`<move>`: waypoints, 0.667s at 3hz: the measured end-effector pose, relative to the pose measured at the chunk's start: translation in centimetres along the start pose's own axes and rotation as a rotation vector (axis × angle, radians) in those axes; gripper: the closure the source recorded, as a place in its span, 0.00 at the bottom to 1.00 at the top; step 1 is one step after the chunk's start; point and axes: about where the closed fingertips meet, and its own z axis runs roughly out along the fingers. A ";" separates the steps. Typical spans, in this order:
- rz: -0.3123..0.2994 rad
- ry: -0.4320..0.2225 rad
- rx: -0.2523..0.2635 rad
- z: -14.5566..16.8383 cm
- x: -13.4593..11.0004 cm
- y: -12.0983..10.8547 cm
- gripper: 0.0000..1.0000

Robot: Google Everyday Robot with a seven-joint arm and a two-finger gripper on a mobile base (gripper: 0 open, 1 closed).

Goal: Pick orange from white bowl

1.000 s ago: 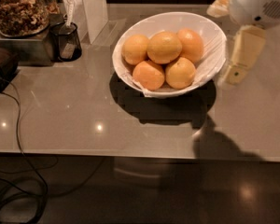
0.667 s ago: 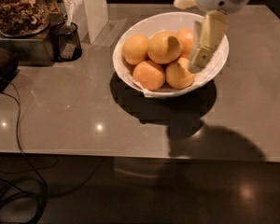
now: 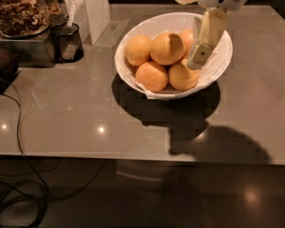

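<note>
The white bowl (image 3: 218,68) stands on the grey table and holds several orange fruits on a crinkled white liner. The orange (image 3: 167,48), the largest and palest fruit, lies in the middle of the pile, toward the back. My gripper (image 3: 198,60) reaches down from the top right over the right side of the bowl. Its tip is just right of the orange, above the front right fruit (image 3: 182,77). It partly hides the fruit at the back right (image 3: 186,39). Nothing shows as held.
A black mesh cup (image 3: 69,42) and a white box (image 3: 96,11) stand left of the bowl. A glass jar of nuts (image 3: 19,8) sits at the far left on a metal base. A black cable (image 3: 20,127) runs across the table's left side. The table's front edge (image 3: 142,158) is near.
My gripper has moved left from beside the bowl's right rim to over the bowl, and is now above the fruits on the right side.
</note>
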 end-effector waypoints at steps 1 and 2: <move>-0.007 -0.014 -0.014 1.8 0.1 -2.2 0.00; -0.012 -0.024 -0.053 4.4 0.0 -4.3 0.00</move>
